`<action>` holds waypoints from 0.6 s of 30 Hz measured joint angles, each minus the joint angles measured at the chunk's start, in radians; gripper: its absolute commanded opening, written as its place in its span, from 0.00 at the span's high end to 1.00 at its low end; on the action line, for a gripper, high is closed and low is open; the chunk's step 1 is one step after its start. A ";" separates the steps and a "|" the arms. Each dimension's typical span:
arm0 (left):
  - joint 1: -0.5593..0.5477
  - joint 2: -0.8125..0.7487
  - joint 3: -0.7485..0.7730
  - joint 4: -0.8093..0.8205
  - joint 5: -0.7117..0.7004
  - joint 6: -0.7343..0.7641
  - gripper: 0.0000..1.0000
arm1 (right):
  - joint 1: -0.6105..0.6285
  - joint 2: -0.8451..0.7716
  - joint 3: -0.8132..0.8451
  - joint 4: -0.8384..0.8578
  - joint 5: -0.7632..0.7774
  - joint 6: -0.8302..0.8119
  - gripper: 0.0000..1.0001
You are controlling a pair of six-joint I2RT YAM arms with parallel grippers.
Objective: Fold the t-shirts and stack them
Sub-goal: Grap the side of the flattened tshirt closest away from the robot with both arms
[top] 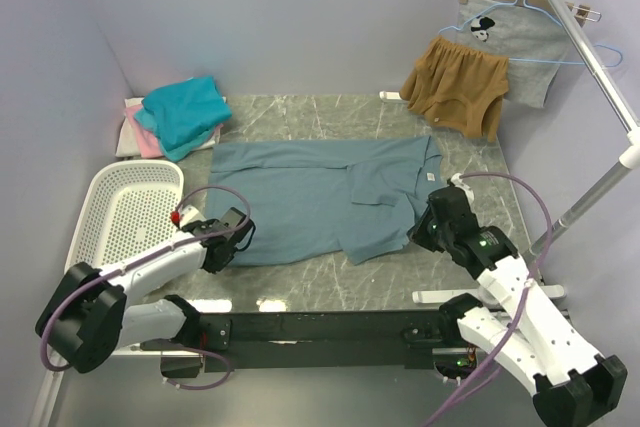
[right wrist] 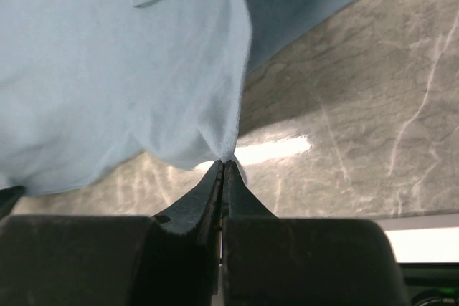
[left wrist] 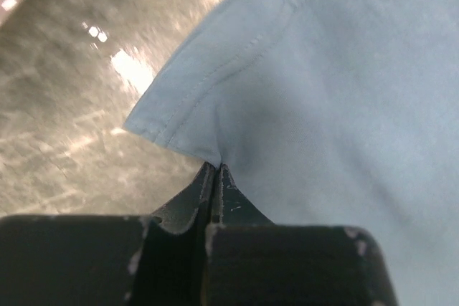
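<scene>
Two grips: left end effector (left wrist: 215, 168) and right end effector (right wrist: 224, 164) clamp the crosswise grey-blue t-shirt (top: 300, 187), collar rightward.

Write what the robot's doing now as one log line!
left gripper: shut on large grey-blue cotton t-shirt | right gripper: shut on same t-shirt | fold: not finished

White arm shells (top: 527, 295), purple cables (top: 213, 189), left end effector (left wrist: 215, 171) black, scuffed

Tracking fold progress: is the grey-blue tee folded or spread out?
Mostly spread: the tee lies flat across the table, with only one end doubled over. The left pincer and right pincer are shut on its near edge.
</scene>
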 measured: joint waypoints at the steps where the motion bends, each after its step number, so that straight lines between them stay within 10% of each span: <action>1: 0.000 -0.008 -0.002 0.000 0.010 0.009 0.99 | 0.000 -0.010 0.008 -0.010 -0.005 0.008 1.00; 18: -0.019 -0.180 -0.003 -0.035 0.214 0.124 0.99 | 0.018 -0.274 0.033 -0.253 -0.058 0.156 1.00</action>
